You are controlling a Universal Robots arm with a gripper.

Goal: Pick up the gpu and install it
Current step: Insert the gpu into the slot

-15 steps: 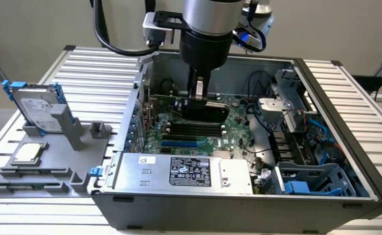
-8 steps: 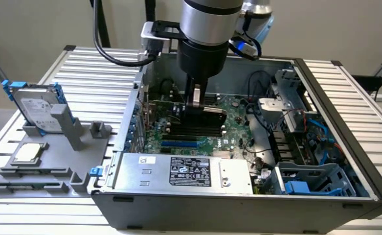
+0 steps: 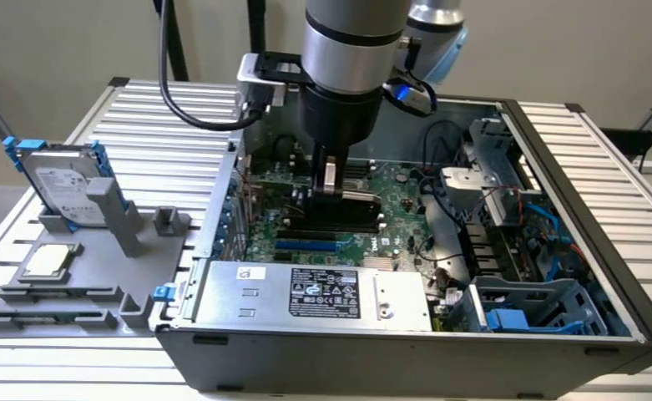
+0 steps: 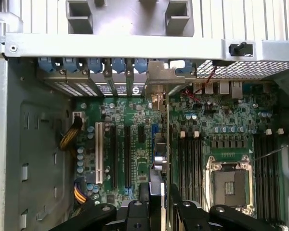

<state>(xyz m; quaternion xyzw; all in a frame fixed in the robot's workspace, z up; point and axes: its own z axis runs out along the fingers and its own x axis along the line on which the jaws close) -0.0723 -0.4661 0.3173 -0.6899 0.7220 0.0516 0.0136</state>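
**Operator:** Claw status?

**Notes:** Your claw (image 3: 331,194) is down inside the open computer case (image 3: 415,355) and clamped on the gpu (image 3: 354,210). In the wrist view, one dark finger (image 4: 176,195) sits on each side of the card's upper edge, pressed against it.

**Operator:** Where is the gpu?

**Notes:** It stands on its long edge over the motherboard (image 3: 404,188). The wrist view shows it edge-on, running from your claw to the rear wall of the case. Its silver bracket (image 4: 159,74) is up against the row of blue slot clips (image 4: 118,65). The black expansion slots (image 4: 127,154) lie on one side of the card and the memory slots (image 4: 190,159) on the other. The processor socket (image 4: 229,180) is beyond the memory slots. I cannot tell whether the card's lower edge is seated in a slot, because the card hides it.

**Operator:** What else is around?

**Notes:** The silver power supply (image 3: 315,292) is in the case, near the front wall. On the table (image 3: 169,117), at the exterior view's left of the case, there is a grey holder (image 3: 108,271). In it a hard drive (image 3: 64,180) with a blue frame stands upright and a small square silver chip (image 3: 49,261) lies flat. Both are well apart from your claw.
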